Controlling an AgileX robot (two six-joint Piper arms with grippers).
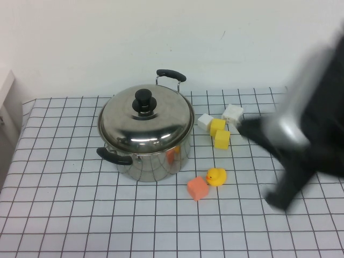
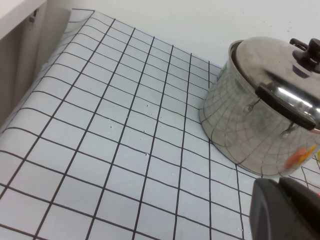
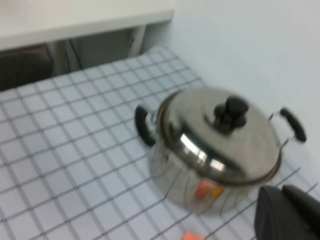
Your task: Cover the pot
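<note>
While lidded, pot, blocks beside, right claw, left claw

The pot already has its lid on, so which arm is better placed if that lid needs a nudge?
Probably the right. The right pincer hangs beside the blocks, right of the pot, whose lid sits on top. The left pincer shows only in its wrist view, near the pot's side.

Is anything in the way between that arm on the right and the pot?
Yes: two yellow blocks and two white blocks lie between the right gripper and the pot. The lid is on; the left gripper is off to the side.
</note>
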